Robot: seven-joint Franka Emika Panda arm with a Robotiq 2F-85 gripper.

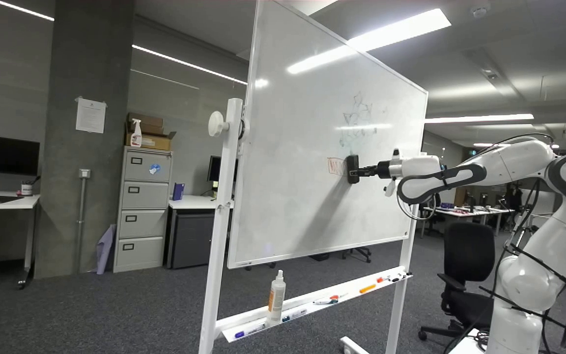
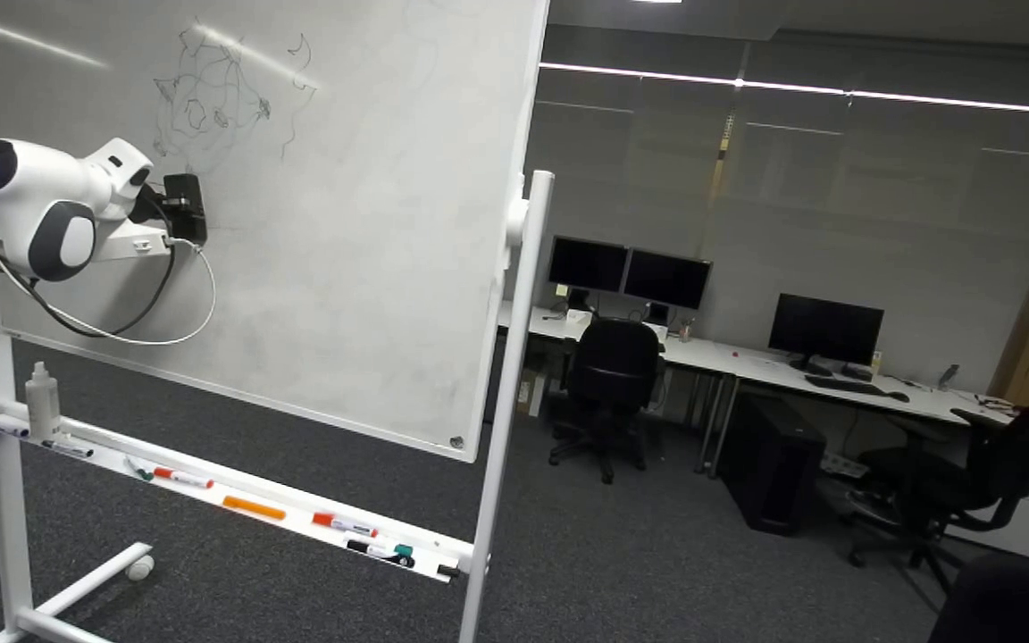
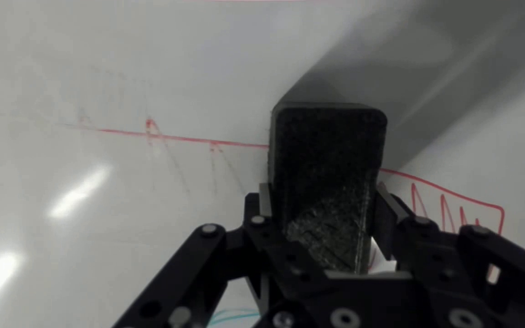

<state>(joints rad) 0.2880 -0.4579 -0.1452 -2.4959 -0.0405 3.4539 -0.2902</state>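
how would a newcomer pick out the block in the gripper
Find the big whiteboard, then the gripper at its face. The block is clamped between the fingers by red lines. Unlike the slim markers on the tray below, it is chunky and black.

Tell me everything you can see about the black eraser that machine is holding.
The black eraser is a boxy block with rounded corners, dull-looking, perhaps plastic, with pale scuffs near one end. The gripper is closed on it from both sides. In both exterior views it stands with its longer side up and down, and it appears to rest against the whiteboard. In the wrist view, red lines show on either side of it. Its face toward the board is hidden.
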